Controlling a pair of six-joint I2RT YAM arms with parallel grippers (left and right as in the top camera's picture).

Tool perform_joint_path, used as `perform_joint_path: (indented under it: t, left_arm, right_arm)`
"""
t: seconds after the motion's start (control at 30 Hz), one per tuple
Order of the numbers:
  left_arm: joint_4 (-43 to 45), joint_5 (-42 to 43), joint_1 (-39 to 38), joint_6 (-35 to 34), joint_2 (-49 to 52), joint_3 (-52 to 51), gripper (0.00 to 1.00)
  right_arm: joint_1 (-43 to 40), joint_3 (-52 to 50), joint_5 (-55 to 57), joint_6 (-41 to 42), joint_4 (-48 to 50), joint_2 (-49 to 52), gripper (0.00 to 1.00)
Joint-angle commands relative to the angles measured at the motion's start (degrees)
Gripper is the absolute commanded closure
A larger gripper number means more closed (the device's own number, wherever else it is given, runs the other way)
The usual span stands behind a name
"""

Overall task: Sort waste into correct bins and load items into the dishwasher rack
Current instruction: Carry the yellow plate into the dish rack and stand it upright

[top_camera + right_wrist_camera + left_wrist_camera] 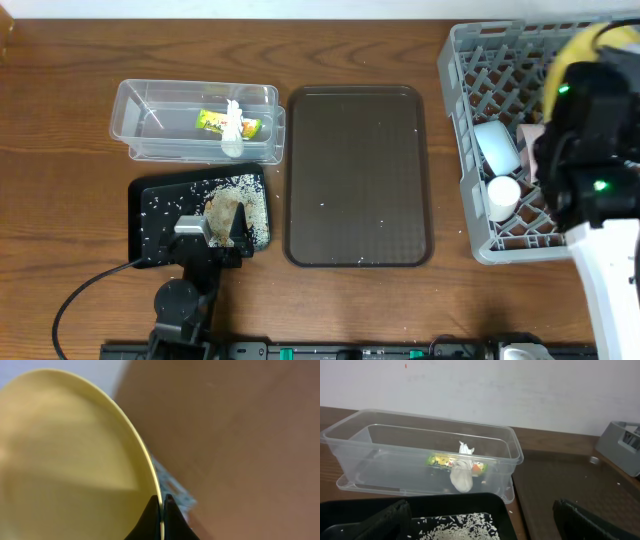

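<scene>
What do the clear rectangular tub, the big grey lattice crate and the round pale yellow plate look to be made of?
Clear rectangular tub: thin glossy plastic, with see-through walls.
Grey lattice crate: rigid matte moulded plastic, with a uniform grid.
Round pale yellow plate: smooth and thin-rimmed, likely melamine or plastic; ceramic can't be ruled out.

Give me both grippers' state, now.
Left gripper: open, holding nothing.
Right gripper: closed on the rim of the yellow plate.

Glossy clear plastic tub (350,455), matt black tray (136,222), grey plastic rack (464,130), smooth plate (65,450), wood-grain table (60,120).
</scene>
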Motion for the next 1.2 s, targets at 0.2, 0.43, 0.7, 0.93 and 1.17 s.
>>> perform_joint_path:
  t: [0.2, 0.43, 0.7, 0.93, 1.17]
  left_arm:
    - [-0.9, -0.5, 0.3, -0.1, -0.4, -1.8, 0.07]
    - [-0.9, -0.5, 0.3, -0.1, -0.4, -1.8, 0.07]
    - [-0.9, -0.5, 0.3, -0.1, -0.4, -1.8, 0.07]
    - [-0.9, -0.5, 0.3, -0.1, -0.4, -1.8, 0.07]
    - [-0.9, -0.5, 0.3, -0.1, -0.4, -1.8, 0.07]
  right_arm:
    - [-9.8, 0.3, -0.2, -12.8, 4.5, 11.1, 0.99]
    - [-9.1, 0.3, -0.5, -25.3, 9.9, 19.8, 0.99]
    - [-3.8, 0.3, -4.5, -32.0, 10.3, 23.8, 0.86]
    - [2.4, 0.3, -0.1, -28.3, 9.1, 23.7, 0.47]
    - [10.4, 0.3, 4.5, -22.6, 9.1, 19.7, 0.25]
